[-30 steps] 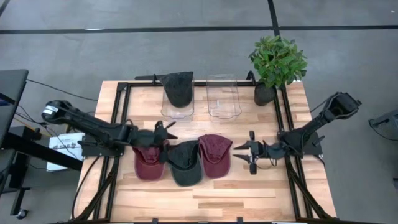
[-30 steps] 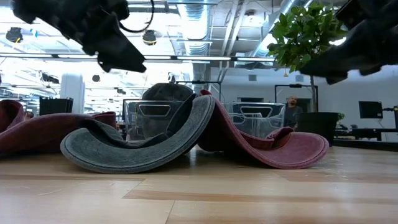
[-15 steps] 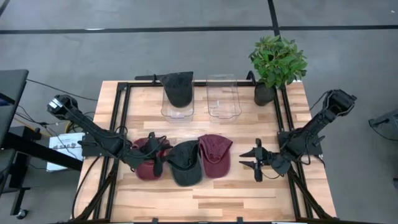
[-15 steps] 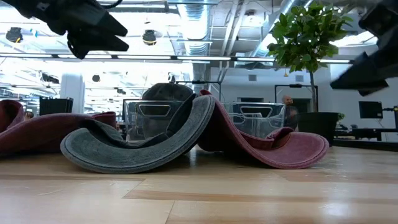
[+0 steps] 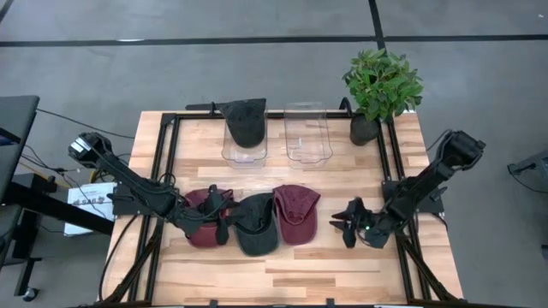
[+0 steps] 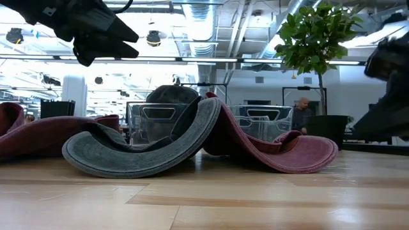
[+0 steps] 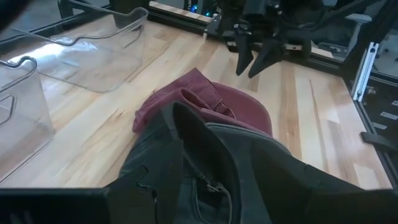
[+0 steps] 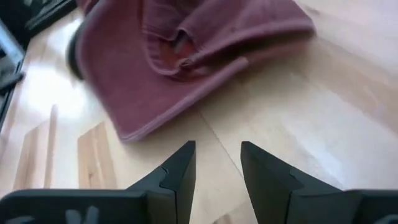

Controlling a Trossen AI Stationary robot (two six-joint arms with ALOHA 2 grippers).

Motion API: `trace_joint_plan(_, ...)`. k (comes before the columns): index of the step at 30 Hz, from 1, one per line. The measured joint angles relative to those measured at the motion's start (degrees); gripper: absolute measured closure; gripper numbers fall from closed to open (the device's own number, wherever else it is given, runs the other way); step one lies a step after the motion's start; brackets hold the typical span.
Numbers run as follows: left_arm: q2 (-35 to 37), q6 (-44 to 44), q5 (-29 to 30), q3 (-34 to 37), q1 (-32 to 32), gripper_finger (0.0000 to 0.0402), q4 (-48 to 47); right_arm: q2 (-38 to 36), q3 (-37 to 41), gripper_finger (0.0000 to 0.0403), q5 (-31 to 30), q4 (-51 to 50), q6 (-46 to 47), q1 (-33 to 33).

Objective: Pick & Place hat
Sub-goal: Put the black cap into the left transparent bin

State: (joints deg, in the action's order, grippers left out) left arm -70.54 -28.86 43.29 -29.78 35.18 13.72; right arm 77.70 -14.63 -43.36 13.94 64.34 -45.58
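Note:
Three hats lie in a row on the table: a maroon one [image 5: 199, 224] on the left, a dark grey one [image 5: 255, 226] in the middle and a maroon one [image 5: 296, 212] on the right, their edges overlapping. In the low view the grey brim [image 6: 147, 153] and the right maroon brim [image 6: 287, 153] rest on the wood. A further dark hat [image 5: 244, 122] sits in a clear bin. My left gripper [image 5: 220, 214] hovers open above the seam between the left maroon hat and the grey hat. My right gripper [image 8: 216, 167] is open, low over the bare wood just right of the right maroon hat [image 8: 186, 56].
An empty clear bin [image 5: 306, 133] stands beside the filled one at the far side. A potted plant [image 5: 382, 85] occupies the far right corner. Black frame rails [image 5: 168, 162] run along both table sides. Bare wood [image 5: 291, 274] lies along the near edge.
My left gripper has moved toward the near edge, to the seam between the left maroon hat and the grey hat. My right gripper has dropped lower and shifted toward the near edge. The hats have stayed in place.

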Motion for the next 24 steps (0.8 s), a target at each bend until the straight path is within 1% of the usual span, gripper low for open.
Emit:
trace_joint_plan(3, 0.00, 0.00, 0.00, 0.00, 0.02, 0.0215, 0.26, 2.30, 0.02, 0.0285, 0.02, 2.40, 4.93, 1.27)
trace_joint_plan(6, 0.00, 0.04, 0.00, 0.00, 0.00, 0.0215, 0.33, 4.63, 0.02, 0.0285, 0.27, 7.69, 6.19, 2.98)
trace_joint_plan(12, 0.00, 0.04, -0.02, 0.00, 0.00, 0.0215, 0.32, 9.27, 0.00, 0.0285, 8.10, 16.63, 5.87, 7.23)
trace_joint_plan(17, 0.00, 0.07, -0.04, 0.00, 0.00, 0.0215, 0.33, 12.35, -0.13, 0.0285, 8.73, 21.17, 4.93, 9.05)
trace_joint_plan(21, 0.00, 0.37, -0.04, 0.00, 0.00, 0.0215, 0.32, 12.73, -0.02, 0.0285, 11.86, 24.73, 2.20, 9.49)
trace_joint_plan(24, 0.00, 0.49, -0.04, 0.00, 0.00, 0.0215, 0.32, 12.77, 0.00, 0.0285, 12.70, 26.94, 0.68, 9.46)
